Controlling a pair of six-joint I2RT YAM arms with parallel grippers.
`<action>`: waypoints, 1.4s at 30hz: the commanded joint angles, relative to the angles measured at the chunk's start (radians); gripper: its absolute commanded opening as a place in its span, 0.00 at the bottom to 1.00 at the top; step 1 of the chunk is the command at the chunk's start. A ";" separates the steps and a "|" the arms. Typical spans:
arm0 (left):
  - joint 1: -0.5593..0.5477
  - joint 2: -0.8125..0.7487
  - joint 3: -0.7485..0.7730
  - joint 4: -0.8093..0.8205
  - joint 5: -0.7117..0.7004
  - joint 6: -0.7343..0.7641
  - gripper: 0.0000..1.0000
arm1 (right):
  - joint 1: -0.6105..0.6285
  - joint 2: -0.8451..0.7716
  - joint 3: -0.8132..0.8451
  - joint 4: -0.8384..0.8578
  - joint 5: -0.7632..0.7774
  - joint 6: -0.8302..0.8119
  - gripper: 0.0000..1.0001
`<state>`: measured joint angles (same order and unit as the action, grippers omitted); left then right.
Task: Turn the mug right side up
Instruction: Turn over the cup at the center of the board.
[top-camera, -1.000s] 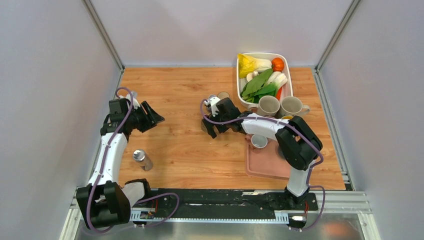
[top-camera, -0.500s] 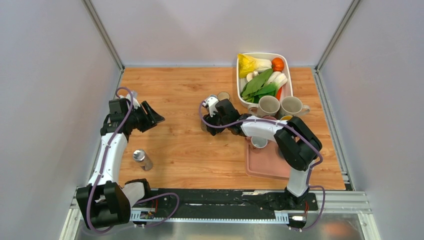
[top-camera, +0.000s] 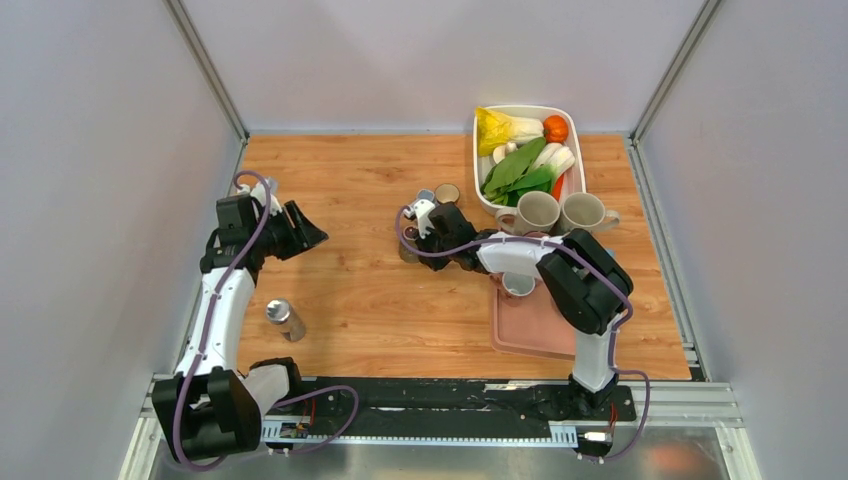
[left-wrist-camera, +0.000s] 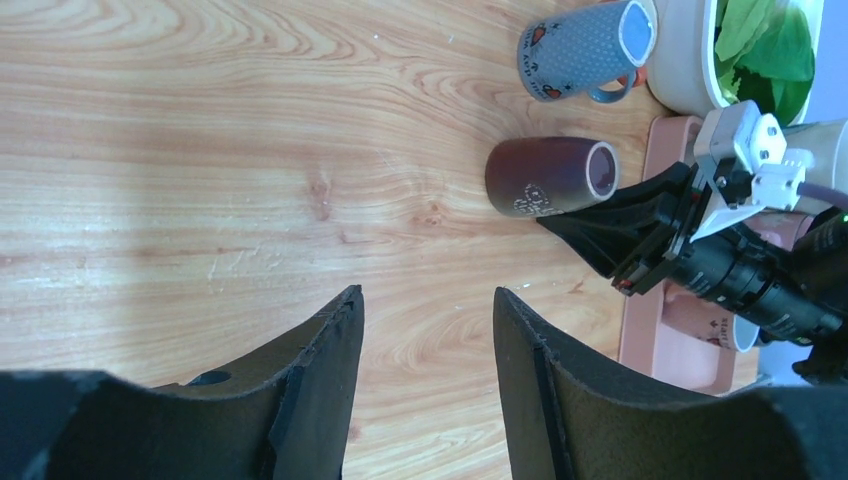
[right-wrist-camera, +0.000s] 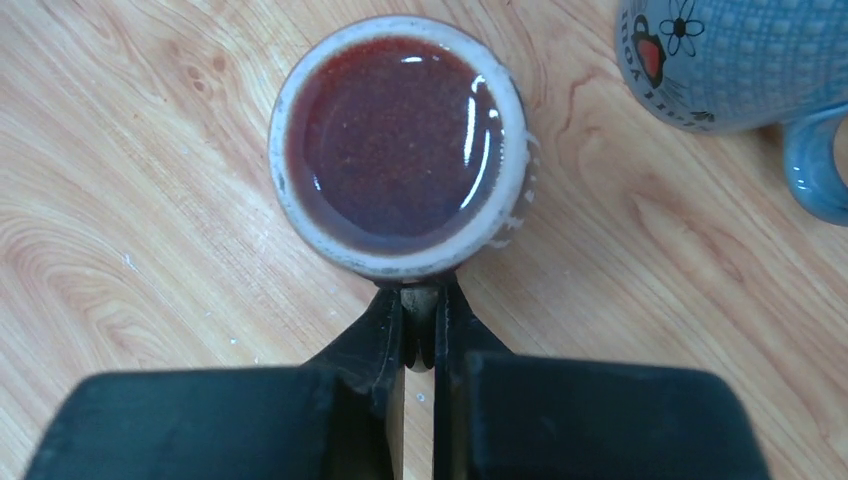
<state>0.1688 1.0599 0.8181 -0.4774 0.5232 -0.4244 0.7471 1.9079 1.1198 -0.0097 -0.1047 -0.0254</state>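
Observation:
The mug (right-wrist-camera: 398, 145) is dark maroon and stands upside down on the wooden table, its glazed base with a pale ring facing my right wrist camera. The right gripper (right-wrist-camera: 419, 300) is shut on the mug's handle (right-wrist-camera: 418, 306), a thin tan strip pinched between the fingers just beside the mug wall. In the top view the mug (top-camera: 406, 247) is mostly hidden under that gripper (top-camera: 418, 240). In the left wrist view the mug (left-wrist-camera: 550, 177) shows from the side. The left gripper (left-wrist-camera: 426, 292) is open and empty, well to the mug's left (top-camera: 315, 235).
A blue patterned mug (right-wrist-camera: 720, 60) stands close behind the maroon one. A pink tray (top-camera: 535, 325) holds a small pink mug (top-camera: 518, 283). Two beige mugs (top-camera: 537, 212) and a white basin (top-camera: 480, 150) of vegetables are at the back right. A metal can (top-camera: 284, 318) stands near the left arm.
The right gripper's jaws went from wide open to shut on the mug's handle, and it edged a little left and away. The left arm barely moved.

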 joint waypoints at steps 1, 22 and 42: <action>-0.038 -0.027 0.053 0.048 0.023 0.129 0.58 | -0.029 -0.066 0.029 0.020 -0.096 0.015 0.00; -0.800 -0.349 -0.203 0.544 -0.096 1.527 0.67 | -0.320 -0.286 -0.087 0.334 -1.309 0.743 0.00; -0.966 -0.128 -0.289 0.915 -0.241 1.684 0.32 | -0.319 -0.318 -0.148 0.301 -1.357 0.799 0.00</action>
<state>-0.7925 0.9199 0.4816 0.3882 0.3035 1.2304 0.4286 1.6417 0.9852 0.2531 -1.4338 0.7815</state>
